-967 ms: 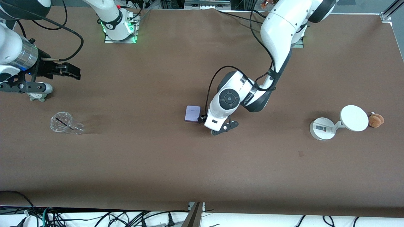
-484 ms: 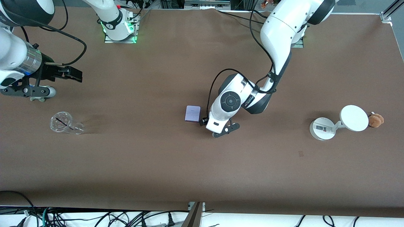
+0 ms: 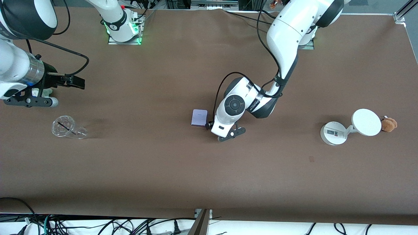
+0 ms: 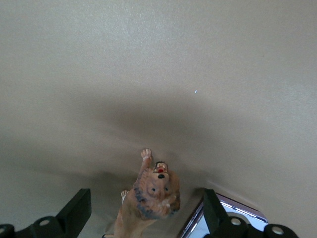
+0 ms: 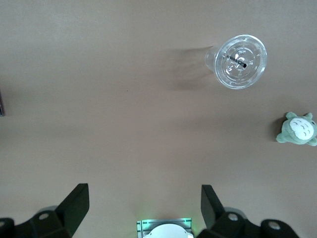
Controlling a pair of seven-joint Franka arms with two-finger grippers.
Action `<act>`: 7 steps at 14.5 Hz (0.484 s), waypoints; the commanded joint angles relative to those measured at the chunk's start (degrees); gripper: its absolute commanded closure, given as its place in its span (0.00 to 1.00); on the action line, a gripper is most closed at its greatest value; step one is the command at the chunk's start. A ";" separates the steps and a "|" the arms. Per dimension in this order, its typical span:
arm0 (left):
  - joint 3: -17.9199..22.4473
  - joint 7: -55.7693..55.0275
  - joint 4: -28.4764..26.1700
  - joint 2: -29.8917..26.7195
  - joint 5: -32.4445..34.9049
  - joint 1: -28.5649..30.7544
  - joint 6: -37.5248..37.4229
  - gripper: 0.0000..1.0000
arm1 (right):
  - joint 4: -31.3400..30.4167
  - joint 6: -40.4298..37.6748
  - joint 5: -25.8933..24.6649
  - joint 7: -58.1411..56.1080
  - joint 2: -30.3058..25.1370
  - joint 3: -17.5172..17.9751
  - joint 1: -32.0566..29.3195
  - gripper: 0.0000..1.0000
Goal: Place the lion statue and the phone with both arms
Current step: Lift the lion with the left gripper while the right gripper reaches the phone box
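The lion statue, brown-orange with a darker mane, stands on the table between the wide-open fingers of my left gripper, which do not touch it. In the front view the left gripper is low over the table's middle and hides the lion. The phone, a pale lavender slab, lies flat right beside that gripper; its corner shows in the left wrist view. My right gripper hangs open and empty at the right arm's end of the table, and shows in its wrist view.
A clear plastic cup stands upright near the right gripper, also seen in the right wrist view. A grey-green plush sits beside it. A white round-disc device and a light-brown plush stand at the left arm's end.
My right gripper has drifted over the grey-green plush, which it now mostly covers in the front view. My left hand has shifted slightly beside the phone.
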 commanded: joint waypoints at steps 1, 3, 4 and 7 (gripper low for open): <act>0.46 0.04 1.19 1.21 1.15 -0.58 2.18 0.00 | 0.41 -0.13 -0.80 -0.15 1.00 0.39 -0.09 0.00; 0.46 0.13 1.10 1.56 1.24 -0.58 2.37 0.15 | 0.32 0.75 -0.36 -0.24 2.14 0.39 -0.09 0.00; 0.46 0.21 1.10 1.65 1.24 -0.58 2.37 0.25 | 0.24 1.36 -0.10 -0.24 2.41 0.39 -0.18 0.00; 0.46 0.30 1.10 1.65 1.32 -0.50 2.37 0.40 | 0.15 1.81 0.17 -0.24 3.64 0.39 0.08 0.00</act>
